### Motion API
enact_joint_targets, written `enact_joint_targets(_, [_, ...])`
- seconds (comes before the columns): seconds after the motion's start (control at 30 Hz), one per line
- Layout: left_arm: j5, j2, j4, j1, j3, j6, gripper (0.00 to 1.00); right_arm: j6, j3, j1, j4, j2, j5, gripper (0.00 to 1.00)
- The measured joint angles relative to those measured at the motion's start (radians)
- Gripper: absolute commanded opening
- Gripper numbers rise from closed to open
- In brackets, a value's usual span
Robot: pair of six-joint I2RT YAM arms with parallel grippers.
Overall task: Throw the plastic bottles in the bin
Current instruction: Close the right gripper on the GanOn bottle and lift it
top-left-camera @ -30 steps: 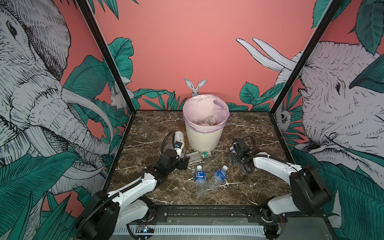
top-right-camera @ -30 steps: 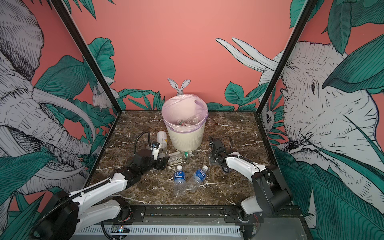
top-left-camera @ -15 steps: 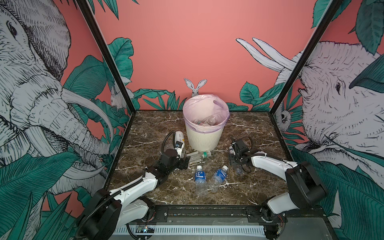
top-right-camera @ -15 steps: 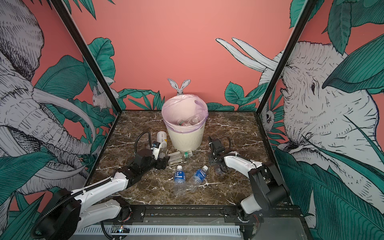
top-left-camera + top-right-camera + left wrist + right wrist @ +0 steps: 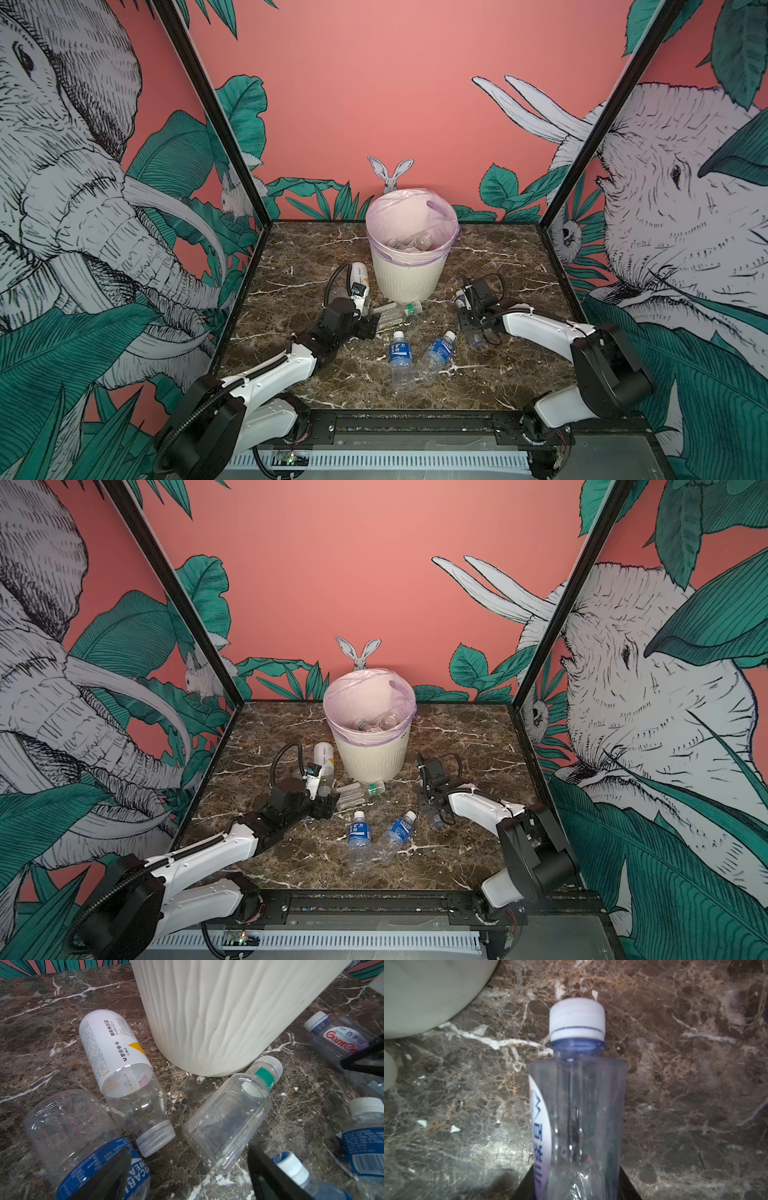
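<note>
Beside the bin, a white-capped bottle was clamped by the right gripper; the left gripper was held wide near a green-labelled bottle.

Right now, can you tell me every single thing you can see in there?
bin: one, cream-white with pink liner, back middle of the table
bottles in the bin: a few, clear, exact count hidden
white-and-yellow bottle: one, lying left of the bin
green-banded bottle: one, clear, lying in front of the bin
blue-label bottles: two, clear, lying front middle
Pocari bottle: one, clear with blue label, lying by the left gripper
red-lettered bottle: one, clear bluish, white cap, in the right gripper
table: one, dark brown marble
walls: three, pink with jungle animals
left gripper: one, black, open, near the green-banded bottle
right gripper: one, black, shut on the red-lettered bottle
</note>
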Motion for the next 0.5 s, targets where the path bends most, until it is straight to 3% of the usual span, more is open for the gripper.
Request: enact_joint_targets(0.5, [0.002,0.023,0.003,0.000,0.007,0.000,0.89,-0.002,-0.123,0.002,-0.023,-0.516,0.029,0.33])
